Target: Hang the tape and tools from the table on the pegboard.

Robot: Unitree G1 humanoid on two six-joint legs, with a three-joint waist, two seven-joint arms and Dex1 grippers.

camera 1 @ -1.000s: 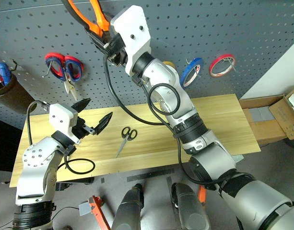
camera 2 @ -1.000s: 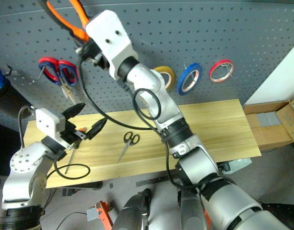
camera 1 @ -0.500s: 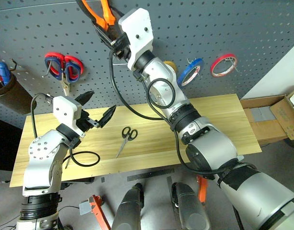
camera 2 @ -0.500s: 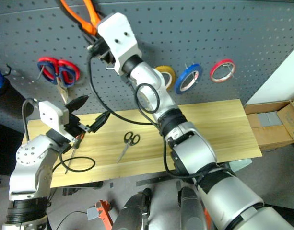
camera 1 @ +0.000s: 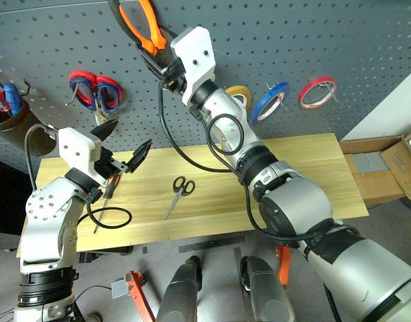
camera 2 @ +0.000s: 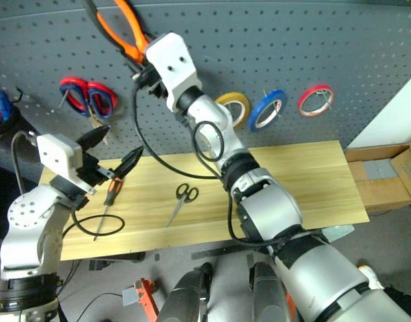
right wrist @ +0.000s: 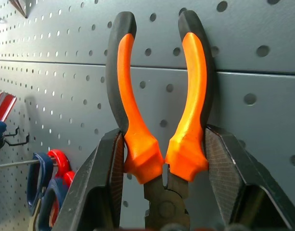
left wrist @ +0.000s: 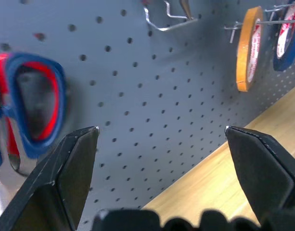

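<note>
The right tool (right wrist: pixel 161 163) is gripping the pliers (camera 1: pixel 137 25) near the joint, its textured black fingers (right wrist: pixel 105 183) pressing on the lower ends of the glossy orange grips. The curved, black-edged handles are pointing up past the tool, lying close against the pegboard (camera 1: pixel 312 40), a matte grey panel with a regular grid of small round holes.

The left tool (camera 1: pixel 123 147) is standing wide open and holding nothing, its two pointed black fingers (left wrist: pixel 72 166) splayed above the counter (camera 1: pixel 306 174), a pale yellowish wooden top with fine grain.

Just below the left tool, the slim screwdriver (camera 2: pixel 108 201) is lying on the counter, orange-and-black handle nearest the tool, thin steel shaft running away. To the left tool's right, the small scissors (camera 1: pixel 178 191), black loops and steel blades, are lying flat on the wood.

The tape (camera 1: pixel 269 102), a flat blue ring, is hanging on a metal hook to the lower right of the right tool, between a yellow ring (camera 1: pixel 241 93) and a red ring (camera 1: pixel 317 92). Red-and-blue scissors (camera 1: pixel 95 92) are hanging just above the left tool.
</note>
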